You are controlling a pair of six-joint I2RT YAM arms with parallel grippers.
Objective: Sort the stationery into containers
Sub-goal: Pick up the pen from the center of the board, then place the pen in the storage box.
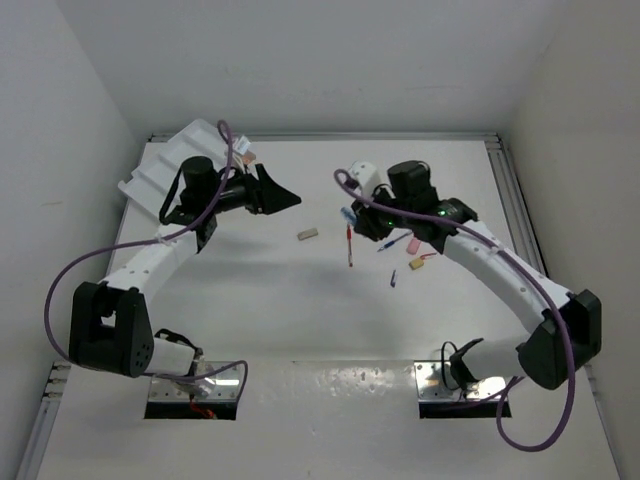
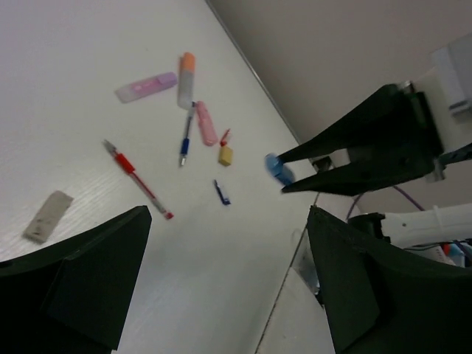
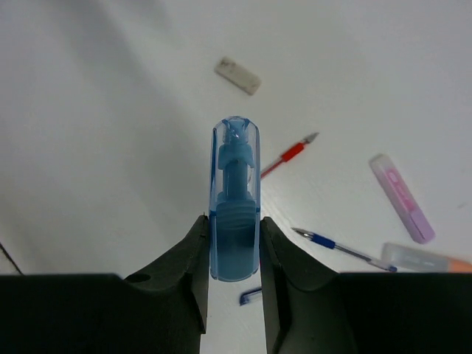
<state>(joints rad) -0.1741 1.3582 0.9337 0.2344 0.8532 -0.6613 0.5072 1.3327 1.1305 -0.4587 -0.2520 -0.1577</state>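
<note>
My right gripper (image 3: 234, 221) is closed partway around a blue marker (image 3: 234, 169). It pinches the barrel on both sides, and the clear cap end sticks out past my fingertips. The marker seems lifted off the table (image 1: 300, 320), at about one o'clock from the centre. My left gripper (image 2: 228, 214) is spread wide with nothing in it, up near eleven o'clock. It is just beside the tray (image 1: 150, 178), which sits in the ten o'clock corner.

I judge the sorting to be at an early stage. My left arm hides part of the tray. In what shows of its lanes I can make out only a small pale, pinkish thing at the right end, and I cannot tell what it is.

Loose on the table between twelve and three o'clock are:
- an eraser (image 1: 307, 234)
- a red pen (image 2: 136, 179)
- a blue pen (image 2: 186, 144)
- a pink marker (image 2: 206, 123)
- a lilac marker (image 2: 146, 86)
- an orange-capped marker (image 2: 186, 77)
- a yellow block (image 2: 226, 155)
- a purple piece (image 1: 393, 279)

The marker I hold is a stubby tube of smooth, see-through blue plastic, with a ribbed neck showing inside its cap. I expect it to be slippery. The eraser is a flat, matte, grey-beige slab. The pens are thin sticks with pointed tips. The tray looks like hard white plastic, stepped into long parallel ridges. The table is matte white.
</note>
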